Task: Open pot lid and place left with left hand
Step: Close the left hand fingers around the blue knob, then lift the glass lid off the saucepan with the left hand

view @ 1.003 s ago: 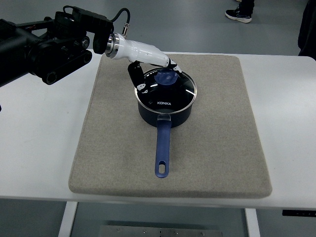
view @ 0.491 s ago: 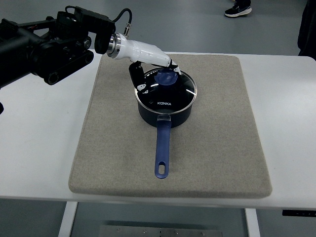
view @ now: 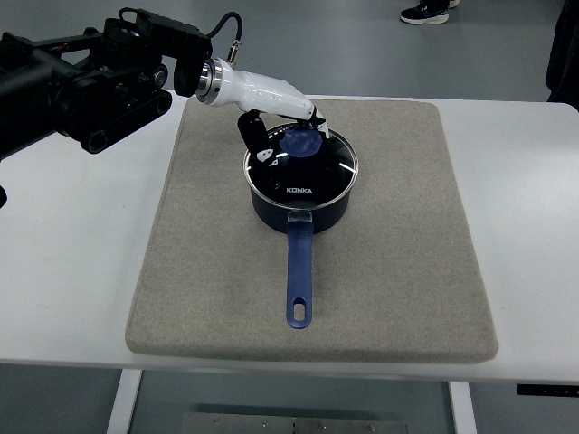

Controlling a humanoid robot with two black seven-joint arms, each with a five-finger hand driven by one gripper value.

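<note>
Lid sits closed on the pot, mid-mat, with the long blue handle pointing toward the camera. From above, the left hand reaches over the rim, fingers curled at the blue knob, seemingly clasping it for a straight lift. White lettering on the glass reads KONKA. No right hand shows.

You look down on a white table carrying a grey felt mat (squared to its edges). Beyond the far edge lies smooth grey floor, where a person's dark shoe shows at the top.
</note>
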